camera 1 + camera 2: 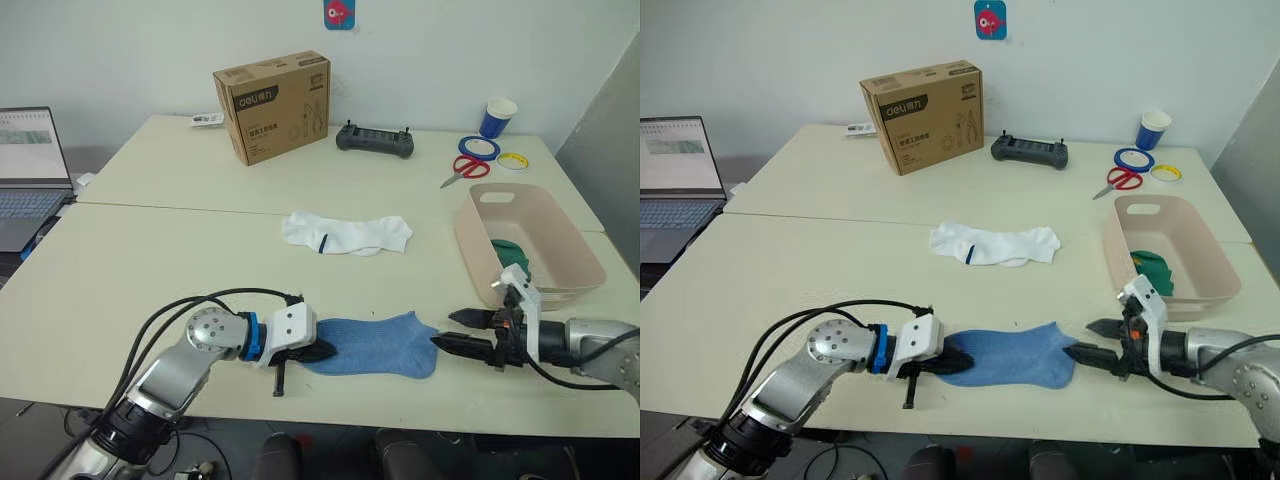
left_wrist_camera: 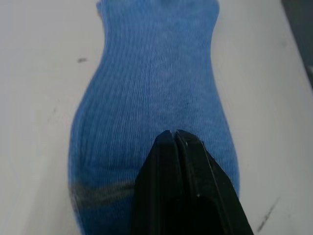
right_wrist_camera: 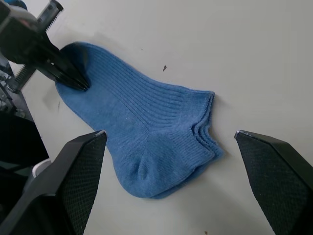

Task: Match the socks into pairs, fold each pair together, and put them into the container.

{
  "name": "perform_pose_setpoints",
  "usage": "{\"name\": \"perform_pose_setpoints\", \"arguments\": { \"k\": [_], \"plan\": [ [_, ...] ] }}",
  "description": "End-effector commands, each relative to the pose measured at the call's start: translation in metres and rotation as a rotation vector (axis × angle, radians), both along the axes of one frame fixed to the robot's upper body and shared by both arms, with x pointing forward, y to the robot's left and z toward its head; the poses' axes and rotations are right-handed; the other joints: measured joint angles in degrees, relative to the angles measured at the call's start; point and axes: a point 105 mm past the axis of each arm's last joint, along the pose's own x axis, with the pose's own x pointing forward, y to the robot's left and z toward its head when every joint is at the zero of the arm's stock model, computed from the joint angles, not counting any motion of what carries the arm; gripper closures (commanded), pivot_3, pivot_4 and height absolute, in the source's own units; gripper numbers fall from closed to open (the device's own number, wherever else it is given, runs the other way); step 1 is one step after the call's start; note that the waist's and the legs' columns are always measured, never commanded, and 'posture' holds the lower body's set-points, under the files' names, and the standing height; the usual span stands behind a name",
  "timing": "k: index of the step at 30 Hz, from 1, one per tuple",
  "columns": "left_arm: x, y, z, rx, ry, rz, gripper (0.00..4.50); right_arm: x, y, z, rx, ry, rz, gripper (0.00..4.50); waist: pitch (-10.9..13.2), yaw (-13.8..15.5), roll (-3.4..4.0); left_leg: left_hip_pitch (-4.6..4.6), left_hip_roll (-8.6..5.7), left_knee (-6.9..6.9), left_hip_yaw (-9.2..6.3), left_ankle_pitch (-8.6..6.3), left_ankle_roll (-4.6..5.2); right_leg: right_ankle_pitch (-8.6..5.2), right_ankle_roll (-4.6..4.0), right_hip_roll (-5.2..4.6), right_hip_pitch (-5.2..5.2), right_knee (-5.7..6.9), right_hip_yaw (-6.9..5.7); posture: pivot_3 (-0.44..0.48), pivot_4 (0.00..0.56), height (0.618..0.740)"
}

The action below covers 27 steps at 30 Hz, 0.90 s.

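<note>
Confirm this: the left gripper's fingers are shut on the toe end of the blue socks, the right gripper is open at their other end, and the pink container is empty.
Wrong on the last point. The pink container already holds a dark green sock, as the right eye view shows. The rest stands: the left gripper is shut on the blue socks, and the right gripper is open at their other end.

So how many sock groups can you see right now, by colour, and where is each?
Blue socks, stacked on the table between the grippers: 1 group
White socks, mid-table: 1 group
Green socks, in the pink container: 1 group
Total: 3 groups
</note>
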Motion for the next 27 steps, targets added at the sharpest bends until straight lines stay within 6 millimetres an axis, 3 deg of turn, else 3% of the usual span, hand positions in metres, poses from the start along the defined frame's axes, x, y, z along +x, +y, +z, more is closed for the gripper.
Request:
{"name": "perform_pose_setpoints", "arguments": {
  "k": [1, 14, 27],
  "plan": [
    [0.003, 0.001, -0.001, 0.039, -0.023, 0.003, 4.47, -0.004, 0.004, 0.002, 0.0, 0.084, 0.02, 0.0, 0.0, 0.0, 0.01, -0.01, -0.01, 0.0, 0.01, 0.0, 0.0, -0.01, -0.01, -0.02, 0.0, 0.0, 0.0, 0.0, 0.15, 0.74],
    [-0.005, -0.003, -0.016, 0.039, 0.007, 0.001, 4.47, 0.015, -0.004, -0.029, -0.136, 0.154, 0.03, 0.0, 0.0, 0.1, 0.03, 0.03, -0.01, -0.01, 0.04, 0.0, 0.01, -0.1, -0.16, -0.03, 0.03, -0.02, 0.02, 0.0, 0.15, 0.74],
    [-0.004, -0.004, -0.016, 0.035, -0.004, 0.015, 4.47, 0.007, 0.011, -0.041, 0.033, 0.332, 0.049, 0.0, -0.3, -0.1, -0.14, 0.24, 0.02, -0.02, 0.0, 0.0, 0.0, -0.14, -0.23, -0.01, 0.23, -0.02, -0.01, 0.0, 0.15, 0.74]
  ]
}}
